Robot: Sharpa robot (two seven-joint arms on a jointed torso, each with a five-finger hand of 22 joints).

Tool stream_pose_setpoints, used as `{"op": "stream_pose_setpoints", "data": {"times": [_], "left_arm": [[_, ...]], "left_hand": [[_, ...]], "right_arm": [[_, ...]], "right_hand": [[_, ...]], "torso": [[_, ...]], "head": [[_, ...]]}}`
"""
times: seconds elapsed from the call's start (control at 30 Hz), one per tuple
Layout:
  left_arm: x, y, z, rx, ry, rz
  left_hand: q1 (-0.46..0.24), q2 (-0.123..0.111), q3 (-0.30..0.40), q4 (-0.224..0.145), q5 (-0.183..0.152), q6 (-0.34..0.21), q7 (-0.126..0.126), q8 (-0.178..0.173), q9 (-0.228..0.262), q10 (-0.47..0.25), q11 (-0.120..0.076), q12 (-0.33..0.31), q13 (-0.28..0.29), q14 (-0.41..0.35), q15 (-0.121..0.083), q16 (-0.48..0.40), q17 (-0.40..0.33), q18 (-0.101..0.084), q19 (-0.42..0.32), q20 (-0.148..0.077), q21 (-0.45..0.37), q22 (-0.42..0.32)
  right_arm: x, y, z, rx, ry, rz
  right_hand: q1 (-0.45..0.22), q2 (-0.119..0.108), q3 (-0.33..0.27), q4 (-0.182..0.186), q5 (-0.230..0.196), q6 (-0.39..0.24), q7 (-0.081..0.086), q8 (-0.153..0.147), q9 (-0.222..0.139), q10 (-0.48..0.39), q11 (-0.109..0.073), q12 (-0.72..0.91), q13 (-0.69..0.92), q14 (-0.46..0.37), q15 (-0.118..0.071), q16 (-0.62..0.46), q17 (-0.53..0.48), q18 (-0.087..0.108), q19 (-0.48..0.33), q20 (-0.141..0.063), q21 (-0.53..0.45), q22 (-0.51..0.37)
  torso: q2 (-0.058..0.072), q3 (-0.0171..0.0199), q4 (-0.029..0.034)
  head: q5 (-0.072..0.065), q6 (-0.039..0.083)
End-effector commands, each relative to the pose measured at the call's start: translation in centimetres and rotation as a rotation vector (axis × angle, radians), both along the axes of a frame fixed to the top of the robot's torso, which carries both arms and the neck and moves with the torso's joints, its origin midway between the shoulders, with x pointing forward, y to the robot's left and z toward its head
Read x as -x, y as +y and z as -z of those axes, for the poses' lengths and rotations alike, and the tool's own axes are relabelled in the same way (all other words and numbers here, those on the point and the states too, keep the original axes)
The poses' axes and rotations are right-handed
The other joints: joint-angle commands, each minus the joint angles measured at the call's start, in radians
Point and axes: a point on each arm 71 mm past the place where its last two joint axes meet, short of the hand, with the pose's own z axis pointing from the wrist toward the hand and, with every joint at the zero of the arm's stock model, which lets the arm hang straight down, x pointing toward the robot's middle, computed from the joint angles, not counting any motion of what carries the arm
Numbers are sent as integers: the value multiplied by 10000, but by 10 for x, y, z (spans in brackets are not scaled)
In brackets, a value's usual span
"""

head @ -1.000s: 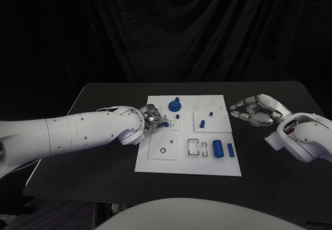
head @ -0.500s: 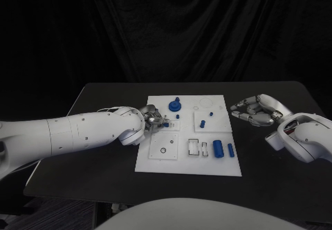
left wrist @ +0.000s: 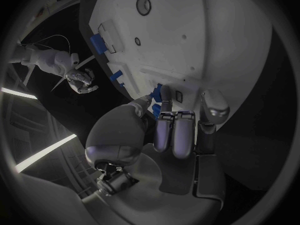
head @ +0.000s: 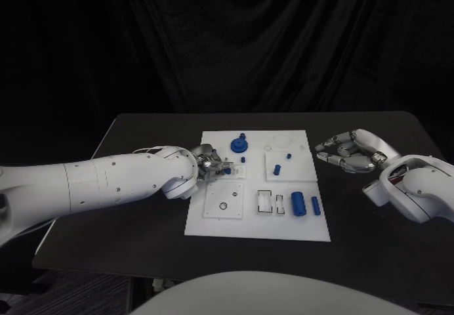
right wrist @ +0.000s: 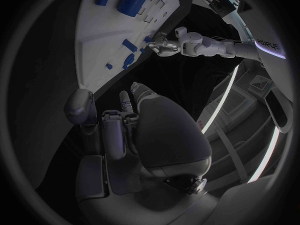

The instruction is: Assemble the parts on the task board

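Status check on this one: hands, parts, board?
Left hand pinching small blue part over task board. Right hand curled, off board's edge. Nothing blocking.

White task board [head: 213,220], blue parts [head: 297,203], black table [head: 123,236]

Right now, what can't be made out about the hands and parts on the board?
- Head view: whether the left hand holds a part; its fingers cover the spot.
- Left wrist view: a small blue part at the fingertips, grip unclear.
- Head view: the right hand beside the task board, fingers curled, contents hidden.
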Motion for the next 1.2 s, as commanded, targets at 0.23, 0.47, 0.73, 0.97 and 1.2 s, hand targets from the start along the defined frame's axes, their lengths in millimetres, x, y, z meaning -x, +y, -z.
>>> {"op": "stream_pose_setpoints", "data": {"times": [0.23,0.47,0.73,0.97,1.2], "left_arm": [[5,2,7,-123,369,104],[4,4,6,-51,248,127],[3,4,6,28,141,215],[2,3,4,279,-204,415],[2,1,4,353,-160,675]], "left_hand": [[-133,-51,-659,369,-136,-8,40,33,-82,510,79,17,2210,533,69,7,929,92,53,70,-69,74],[389,229,-1569,785,-146,-305,-75,1075,1369,579,-11,100,2267,567,1,85,1036,79,140,11,-85,245],[750,393,-1940,857,29,-452,-157,1756,2273,635,-76,161,2312,580,-51,115,1075,75,170,-36,-127,336],[917,521,-2057,897,184,-514,-206,2136,2695,722,-116,254,2382,605,-82,163,1159,58,216,-63,-79,428],[1050,564,-2058,852,297,-590,-216,2247,2731,697,-123,230,2364,582,-87,137,1102,66,183,-71,-134,423]], "right_arm": [[1,-2,2,20,38,81],[1,-2,2,23,51,88],[1,-2,3,26,75,83],[1,-2,3,31,87,91],[1,-2,4,34,100,87]], "right_hand": [[-3,-112,16,-46,18,12,29,15,-17,277,35,-56,1893,496,70,-61,1261,56,-78,-4,-59,1214],[-3,-112,16,-46,18,12,29,15,-17,277,35,-56,1893,496,70,-61,1261,56,-78,-4,-59,1214],[-17,-114,14,-39,19,8,32,15,-22,280,38,-54,1896,499,72,-57,1268,57,-82,-3,-66,1212],[-23,-105,18,-34,20,9,32,16,-24,280,39,-54,1896,502,74,-52,1276,58,-85,-2,-73,1210],[-23,-105,18,-34,20,9,32,16,-24,280,39,-54,1896,502,74,-52,1276,58,-85,-2,-73,1210]], "torso": [[-1,-1,-2],[0,0,-1],[0,-1,-2],[0,-3,-3],[0,-1,-1]], "head": [[2,2],[11,2],[18,2],[-2,2],[-2,2]]}}
